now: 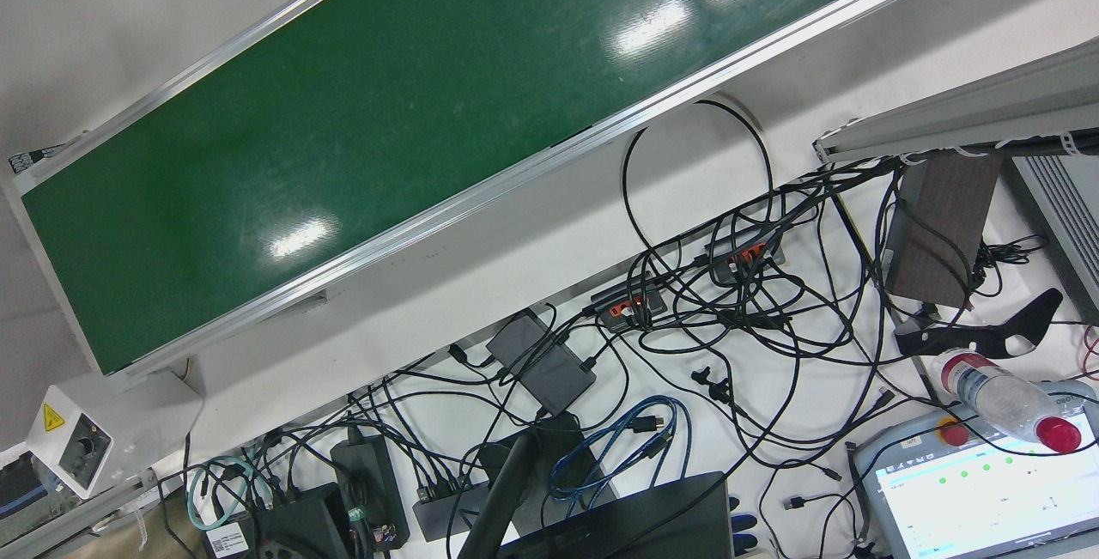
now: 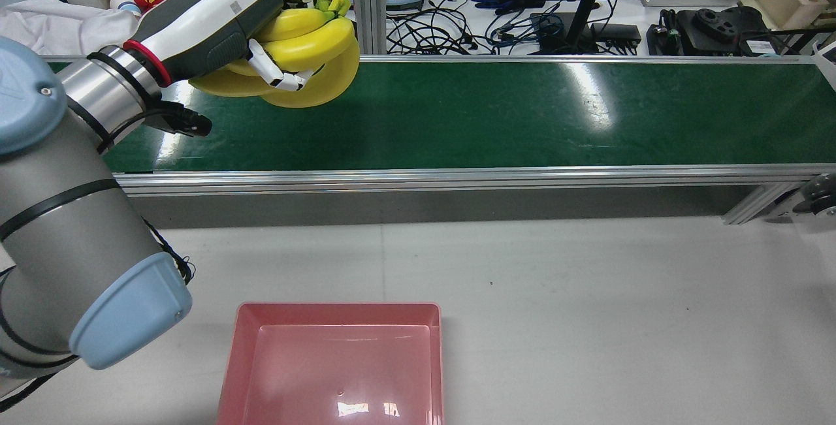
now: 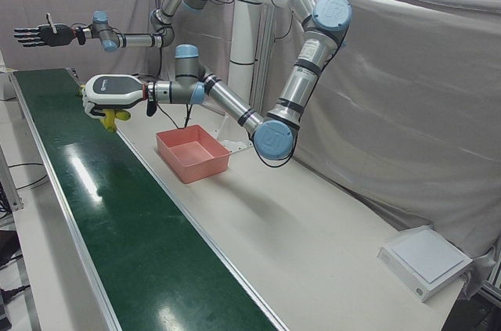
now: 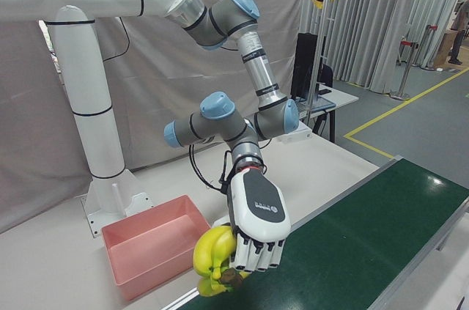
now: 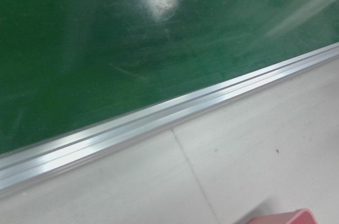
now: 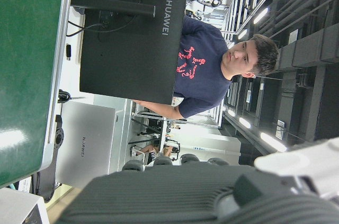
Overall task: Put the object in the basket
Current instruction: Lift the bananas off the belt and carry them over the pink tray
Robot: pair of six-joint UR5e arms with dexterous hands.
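L. hand (image 2: 222, 20) held the banana bunch (image 2: 307, 53) above the green belt (image 2: 490, 118) – fingers (image 2: 271, 72) clamped round the fruit, clear of the surface. Pink basket (image 2: 339, 360) sat on the white table (image 2: 588, 294), near the belt. R. hand (image 3: 35, 35) was raised, well apart, w/ fingers spread.

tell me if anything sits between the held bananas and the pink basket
Nothing visible does. The left hand holds the bananas above the green belt; only bare white table lies before the empty pink basket.
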